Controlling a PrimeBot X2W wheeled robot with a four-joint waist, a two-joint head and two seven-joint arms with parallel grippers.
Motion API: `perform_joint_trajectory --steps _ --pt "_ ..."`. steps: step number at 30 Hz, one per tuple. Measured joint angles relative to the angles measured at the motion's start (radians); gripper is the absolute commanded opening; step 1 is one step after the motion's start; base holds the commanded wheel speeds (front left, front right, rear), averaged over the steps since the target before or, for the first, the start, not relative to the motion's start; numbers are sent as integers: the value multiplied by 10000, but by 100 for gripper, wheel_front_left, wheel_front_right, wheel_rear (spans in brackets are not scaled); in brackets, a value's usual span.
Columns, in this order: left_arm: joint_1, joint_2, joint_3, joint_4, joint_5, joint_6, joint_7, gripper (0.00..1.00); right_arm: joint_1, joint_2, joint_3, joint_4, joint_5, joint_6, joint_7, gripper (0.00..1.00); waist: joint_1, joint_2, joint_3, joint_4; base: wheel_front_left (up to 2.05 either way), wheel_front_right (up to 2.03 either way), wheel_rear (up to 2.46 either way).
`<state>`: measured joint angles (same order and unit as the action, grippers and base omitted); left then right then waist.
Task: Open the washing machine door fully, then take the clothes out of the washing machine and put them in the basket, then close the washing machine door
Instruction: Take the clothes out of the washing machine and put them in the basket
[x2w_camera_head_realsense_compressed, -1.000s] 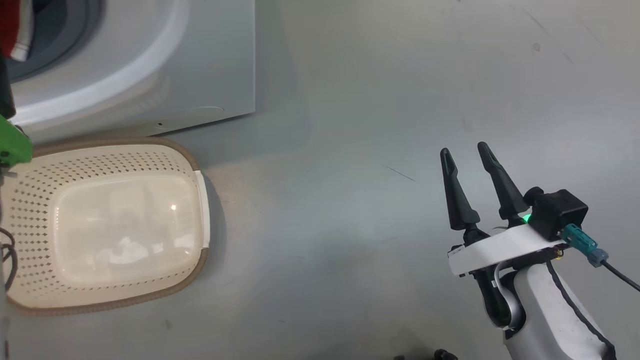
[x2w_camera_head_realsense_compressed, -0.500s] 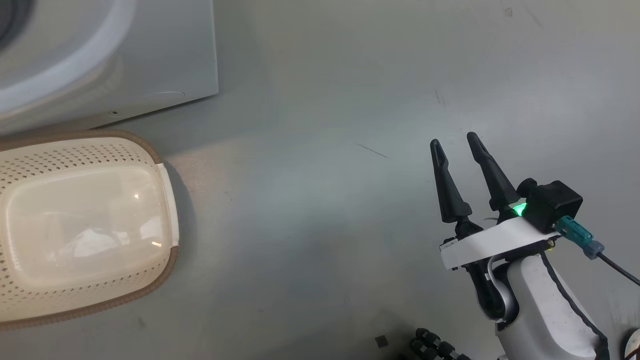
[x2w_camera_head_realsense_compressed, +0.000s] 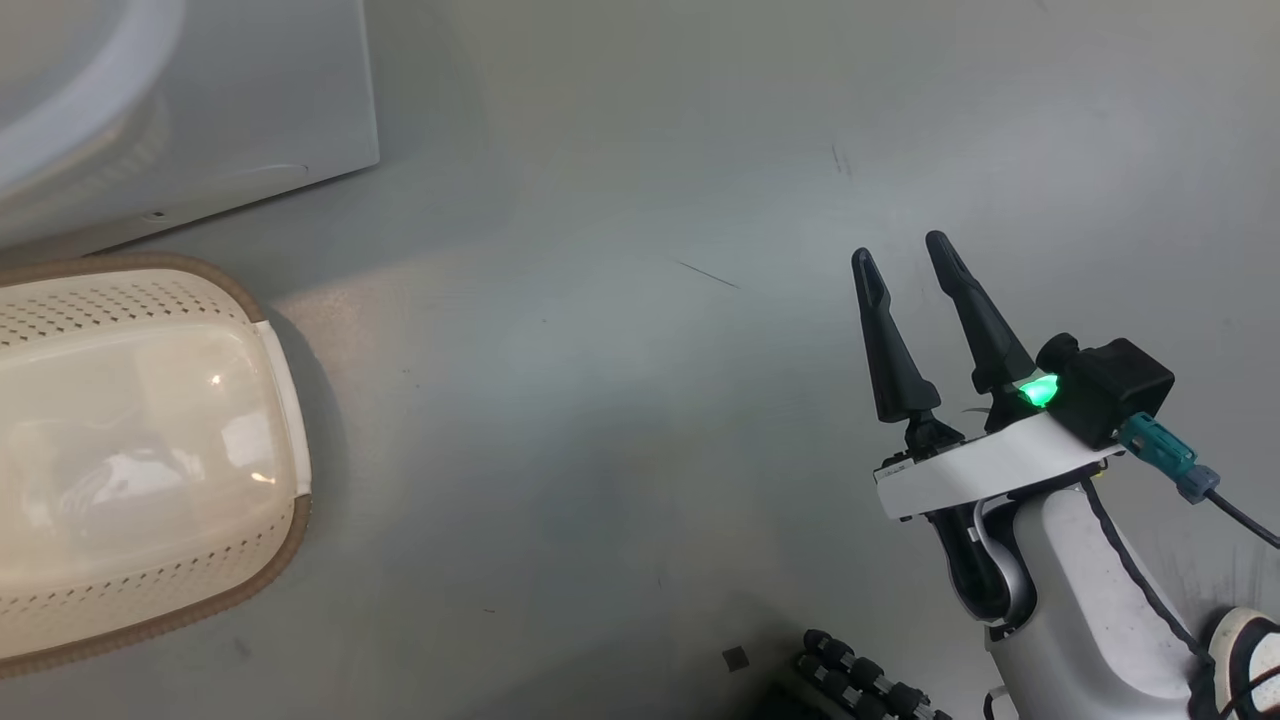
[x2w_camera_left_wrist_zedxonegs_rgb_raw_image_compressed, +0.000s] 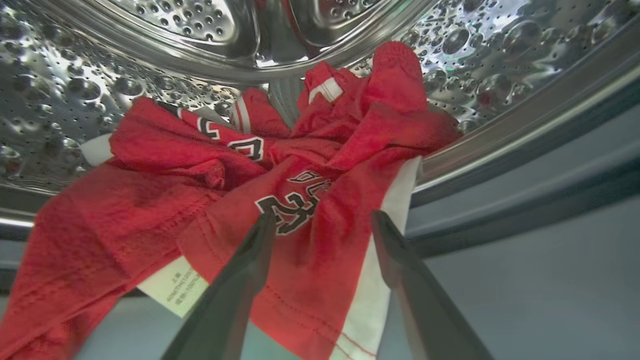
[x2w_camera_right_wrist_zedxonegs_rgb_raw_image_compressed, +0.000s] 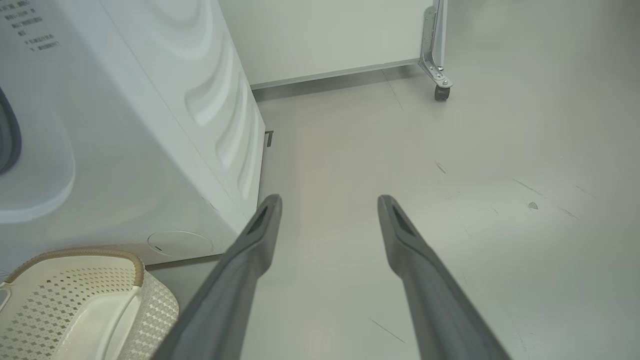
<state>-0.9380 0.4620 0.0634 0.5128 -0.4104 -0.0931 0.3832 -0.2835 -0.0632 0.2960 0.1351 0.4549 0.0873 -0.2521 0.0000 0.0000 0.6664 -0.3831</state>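
Washing machine (x2w_camera_head_realsense_compressed: 250, 90), white and boxy, filled the upper left of the head view, its lower front corner meeting the grey floor (x2w_camera_head_realsense_compressed: 600, 400). Just before it sat the basket (x2w_camera_head_realsense_compressed: 100, 300), its long side running along the machine's front. The left wrist view looked into the steel drum (x2w_camera_left_wrist_zedxonegs_rgb_raw_image_compressed: 75, 85), where the clothes (x2w_camera_left_wrist_zedxonegs_rgb_raw_image_compressed: 150, 200) lay in a red heap stretched across the drum mouth, one numbered hem spilling over the grey seal (x2w_camera_left_wrist_zedxonegs_rgb_raw_image_compressed: 525, 172) toward the camera. The left gripper (x2w_camera_left_wrist_zedxonegs_rgb_raw_image_compressed: 322, 220) was spread wide, a finger either side of that hem, clamping nothing; contact could not be judged. The right gripper (x2w_camera_head_realsense_compressed: 900, 247), equally wide and empty, hovered over bare floor, well apart from the basket.
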Motion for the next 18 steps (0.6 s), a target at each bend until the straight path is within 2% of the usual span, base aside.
perform_joint_trajectory --steps 18 --pt "-1096 159 -161 1676 -102 -155 134 100 -11 92 -48 -73 -140 117 0 100 0 0 275 -198 0 0 0"
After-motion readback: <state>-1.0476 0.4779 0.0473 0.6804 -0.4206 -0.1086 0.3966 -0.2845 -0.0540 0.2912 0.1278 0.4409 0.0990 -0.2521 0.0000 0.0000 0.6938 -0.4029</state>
